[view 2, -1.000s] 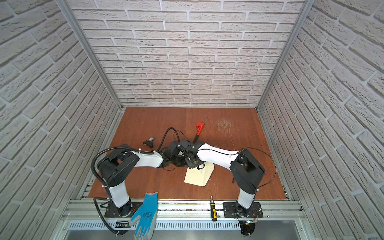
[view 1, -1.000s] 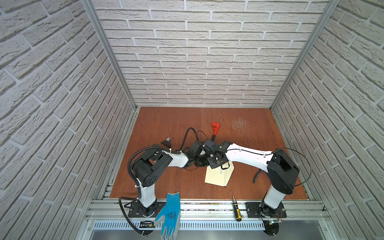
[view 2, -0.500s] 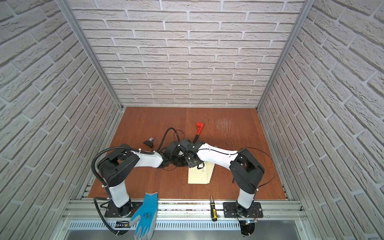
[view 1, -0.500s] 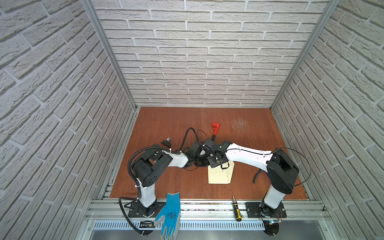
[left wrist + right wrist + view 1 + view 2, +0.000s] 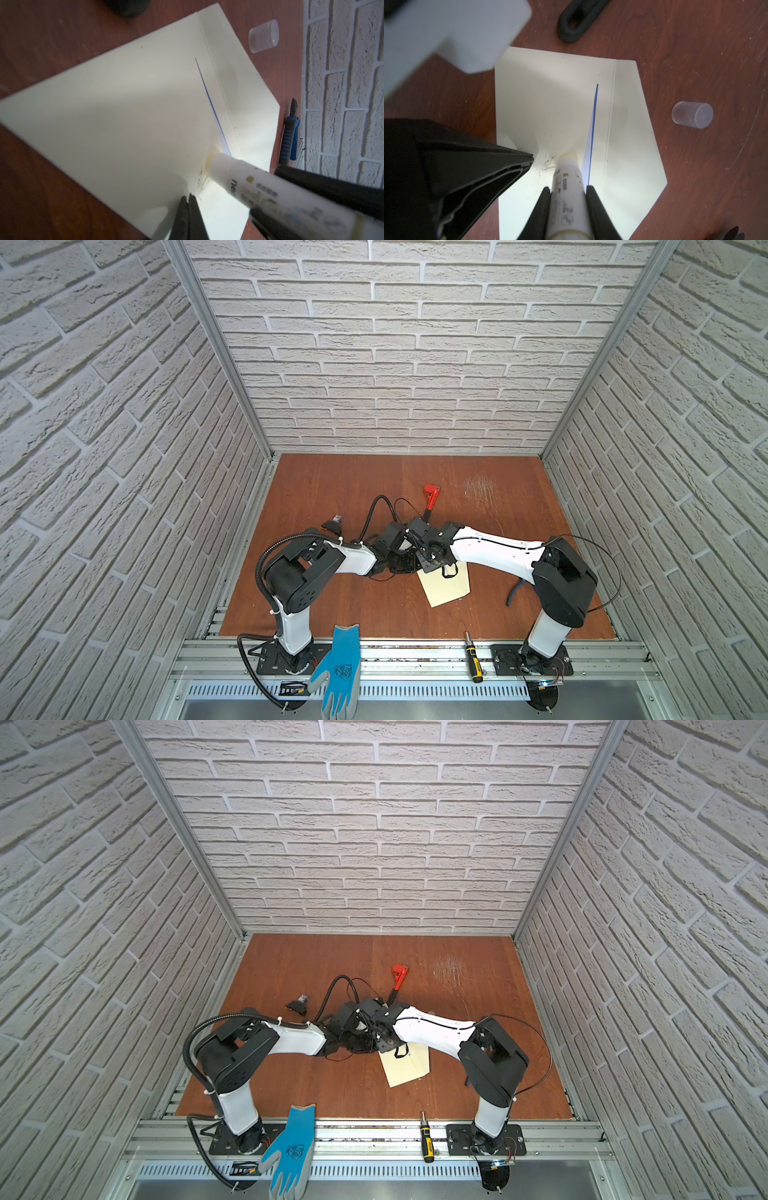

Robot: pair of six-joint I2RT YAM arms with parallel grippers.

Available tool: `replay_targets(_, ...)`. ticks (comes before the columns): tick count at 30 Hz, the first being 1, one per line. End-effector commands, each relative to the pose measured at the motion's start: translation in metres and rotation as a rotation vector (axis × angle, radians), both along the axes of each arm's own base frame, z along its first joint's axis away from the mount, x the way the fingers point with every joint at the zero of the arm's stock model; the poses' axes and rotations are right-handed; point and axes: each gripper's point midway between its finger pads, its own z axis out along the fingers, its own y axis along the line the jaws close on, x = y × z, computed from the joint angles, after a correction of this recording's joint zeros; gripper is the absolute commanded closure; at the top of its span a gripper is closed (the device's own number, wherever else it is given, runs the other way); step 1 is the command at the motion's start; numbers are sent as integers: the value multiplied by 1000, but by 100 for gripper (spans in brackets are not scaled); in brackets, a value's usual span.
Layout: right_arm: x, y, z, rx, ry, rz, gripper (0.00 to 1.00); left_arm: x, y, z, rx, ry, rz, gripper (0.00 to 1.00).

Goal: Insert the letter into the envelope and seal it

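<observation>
Top views: wooden table [image 5: 332,489], white-brick walls [image 5: 415,364].

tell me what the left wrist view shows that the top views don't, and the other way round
Only the left wrist view: the glue stick held by the right gripper, its tip on the envelope; the letter, a blue edge in the envelope's mouth; the clear cap; the left gripper, shut, tips at the paper.
Only the top views: the blue glove, the screwdriver, the red tool and both whole arms.
Both: the envelope, the wooden table and the brick wall.
</observation>
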Motion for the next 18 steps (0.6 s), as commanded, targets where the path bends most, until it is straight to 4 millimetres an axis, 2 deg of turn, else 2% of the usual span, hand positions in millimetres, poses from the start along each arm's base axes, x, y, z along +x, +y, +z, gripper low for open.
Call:
replay_targets(1, -5, -8, -9, -35, 13, -8, 95, -30, 15, -37, 127, 72, -33, 100)
replay_targets(10, -4, -16, 42, -12, -59, -8, 95, -31, 15, -40, 134, 79, -32, 100)
replay_targets(18, -10, -23, 50, -11, -68, -12, 95, -31, 16, -41, 137, 77, -26, 100)
